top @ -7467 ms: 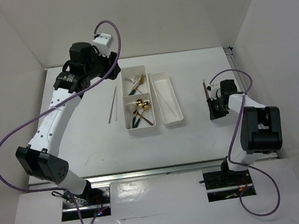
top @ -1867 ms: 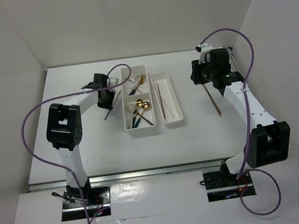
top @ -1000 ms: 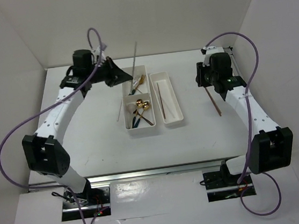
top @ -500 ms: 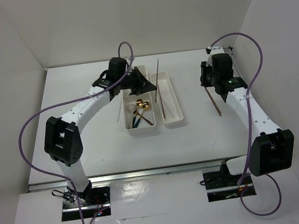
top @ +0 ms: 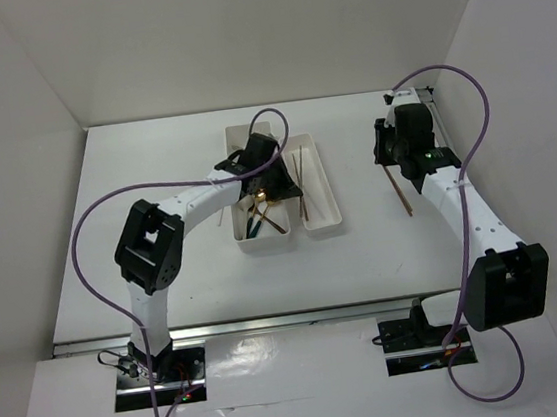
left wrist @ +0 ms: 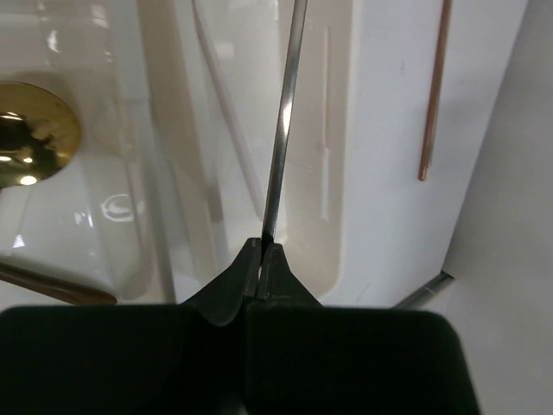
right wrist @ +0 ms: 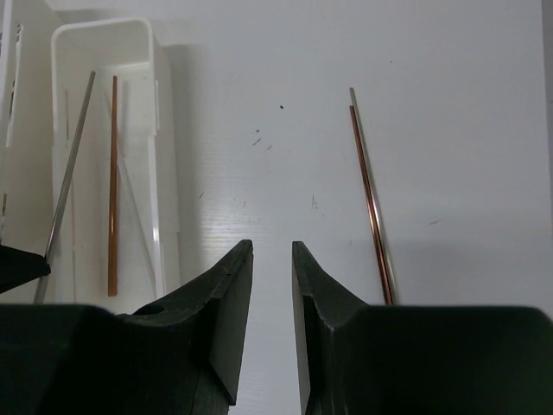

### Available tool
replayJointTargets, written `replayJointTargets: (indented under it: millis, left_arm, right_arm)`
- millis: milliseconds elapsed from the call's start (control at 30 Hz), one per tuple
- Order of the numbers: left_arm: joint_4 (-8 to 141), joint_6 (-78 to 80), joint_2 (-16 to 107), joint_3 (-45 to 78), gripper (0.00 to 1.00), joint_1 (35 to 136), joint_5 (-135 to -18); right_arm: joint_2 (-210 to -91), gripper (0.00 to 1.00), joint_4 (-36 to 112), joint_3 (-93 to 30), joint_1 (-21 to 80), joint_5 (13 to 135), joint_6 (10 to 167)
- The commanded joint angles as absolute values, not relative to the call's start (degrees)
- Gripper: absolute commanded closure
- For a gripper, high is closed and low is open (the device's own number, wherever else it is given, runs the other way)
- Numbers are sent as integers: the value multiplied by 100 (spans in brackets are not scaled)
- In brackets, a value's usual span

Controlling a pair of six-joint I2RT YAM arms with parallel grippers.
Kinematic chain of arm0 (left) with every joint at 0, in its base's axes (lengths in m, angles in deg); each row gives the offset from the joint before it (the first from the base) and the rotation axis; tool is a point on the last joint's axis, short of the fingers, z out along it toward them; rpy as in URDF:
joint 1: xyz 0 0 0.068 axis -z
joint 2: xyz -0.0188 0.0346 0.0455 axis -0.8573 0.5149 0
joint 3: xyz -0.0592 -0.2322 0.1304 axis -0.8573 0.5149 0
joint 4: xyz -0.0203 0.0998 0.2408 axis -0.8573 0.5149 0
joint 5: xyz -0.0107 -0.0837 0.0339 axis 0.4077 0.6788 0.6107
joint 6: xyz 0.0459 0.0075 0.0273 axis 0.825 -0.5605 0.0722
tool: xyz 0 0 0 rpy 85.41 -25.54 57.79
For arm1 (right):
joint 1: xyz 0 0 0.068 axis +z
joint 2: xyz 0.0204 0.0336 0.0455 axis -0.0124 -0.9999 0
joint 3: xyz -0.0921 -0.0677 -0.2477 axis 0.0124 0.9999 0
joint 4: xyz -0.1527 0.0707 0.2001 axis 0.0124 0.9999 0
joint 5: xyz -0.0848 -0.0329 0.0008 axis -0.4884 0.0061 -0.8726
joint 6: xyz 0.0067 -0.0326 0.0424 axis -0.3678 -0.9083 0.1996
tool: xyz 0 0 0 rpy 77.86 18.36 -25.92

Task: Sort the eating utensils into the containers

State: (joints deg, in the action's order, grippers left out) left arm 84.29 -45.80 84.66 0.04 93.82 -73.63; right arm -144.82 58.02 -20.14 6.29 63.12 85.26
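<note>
My left claw (left wrist: 262,252) is clamped shut partway along a silver chopstick (left wrist: 285,121). I hold it over the narrow tray (top: 327,210), which sits mid-tabletop toward the far edge. The stick runs roughly along the tray's length, slightly slanted; whether either tip touches the tray floor I cannot tell. A brown chopstick (right wrist: 112,186) lies flat inside the same tray, parallel to its long walls and just beside the silver one.

Against the narrow tray's left side stands the two-compartment tray (top: 262,242). A gold spoon (left wrist: 30,134) rests in one of its squares, along with other utensils too crowded to make out from above.

My right claw (right wrist: 270,251) hangs over the bare tabletop (top: 155,182), its fingers parted by a narrow gap and gripping nothing. It is placed between the narrow tray and a second brown chopstick (right wrist: 370,207). That one lies loose on the tabletop near the right edge, well apart from both trays, running from far to near.
</note>
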Motion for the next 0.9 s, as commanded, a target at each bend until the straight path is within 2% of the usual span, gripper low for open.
replayJointTargets:
  millis: [0, 467, 500, 533, 600, 867]
  left_arm:
    - [8350, -4375, 8579, -158, 100, 9329, -7729]
    - [7999, -4674, 9204, -800, 99, 9329, -7212]
    - [7938, -4726, 9204, -800, 86, 9329, -7150]
    - [7937, -4787, 9204, -800, 68, 9329, -7097]
    - [7885, -4788, 9204, -800, 42, 9329, -7045]
    - [7962, -3508, 8774, -1483, 44, 9329, -7219]
  right_arm:
    - [-14255, 68, 5619, -1994, 590, 6220, 8538]
    - [-14097, 71, 5724, -1837, 590, 6220, 8432]
    - [-14097, 71, 5724, -1836, 590, 6220, 8432]
    - [-14097, 69, 5724, -1836, 590, 6272, 8432]
    - [-14097, 65, 5724, -1836, 590, 6333, 8379]
    - [-14150, 64, 5523, -1705, 590, 6387, 7697]
